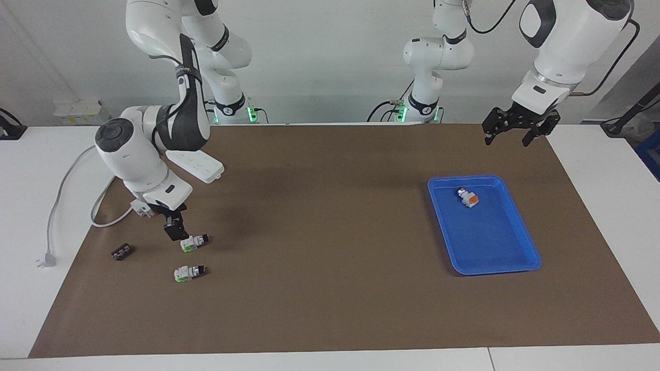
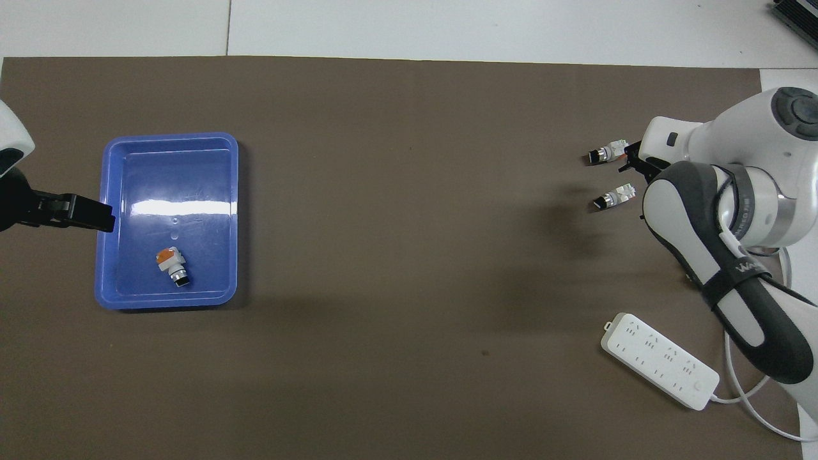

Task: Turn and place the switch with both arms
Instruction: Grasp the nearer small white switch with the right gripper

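Note:
Two green-tabbed switches lie on the brown mat at the right arm's end. The switch [image 1: 194, 241] [image 2: 612, 195] nearer to the robots has my right gripper [image 1: 175, 232] low beside its tabbed end, open and holding nothing; I cannot tell whether it touches. The other switch [image 1: 188, 272] [image 2: 607, 152] lies a little farther out. In the overhead view the right wrist covers most of that gripper, and one of its fingers [image 2: 629, 158] shows. My left gripper [image 1: 518, 131] [image 2: 96, 217] hangs open and empty, up in the air by the blue tray's edge.
The blue tray [image 1: 515, 260] [image 2: 166, 300] holds an orange-tabbed switch [image 1: 468, 198] [image 2: 171, 265]. A white power strip [image 1: 195, 162] [image 2: 658, 359] and its cable lie near the right arm's base. A small black block [image 1: 122, 252] and a white block [image 1: 142, 207] lie near the right gripper.

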You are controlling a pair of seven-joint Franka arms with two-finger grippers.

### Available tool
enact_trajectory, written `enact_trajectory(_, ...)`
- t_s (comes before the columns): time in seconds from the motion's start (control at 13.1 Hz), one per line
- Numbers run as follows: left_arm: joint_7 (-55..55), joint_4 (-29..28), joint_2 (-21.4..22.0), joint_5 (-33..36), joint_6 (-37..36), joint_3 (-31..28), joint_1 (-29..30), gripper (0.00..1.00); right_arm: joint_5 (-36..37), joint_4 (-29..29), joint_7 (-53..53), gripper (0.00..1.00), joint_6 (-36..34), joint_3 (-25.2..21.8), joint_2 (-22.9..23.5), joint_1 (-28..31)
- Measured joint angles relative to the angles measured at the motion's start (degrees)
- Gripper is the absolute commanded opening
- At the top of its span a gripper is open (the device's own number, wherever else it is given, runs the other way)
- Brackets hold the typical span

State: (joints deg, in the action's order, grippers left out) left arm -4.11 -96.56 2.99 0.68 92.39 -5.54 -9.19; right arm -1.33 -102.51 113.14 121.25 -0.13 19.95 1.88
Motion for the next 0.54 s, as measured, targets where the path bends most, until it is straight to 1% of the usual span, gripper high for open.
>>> enact_trajectory(0.23, 0.00, 0.00, 0.00, 0.00, -0.02, 0.39, -0.13, 1.00, 0.00, 0.00, 1.37, 1.00, 2.57, -0.01, 2.60, 0.58)
enact_trajectory(0.54, 0.00, -0.02, 0.00, 0.00, -0.49, 0.71, -0.24, 1.00, 0.00, -0.01, 1.41, 1.00, 4.52, 0.02, 4.83, 0.66)
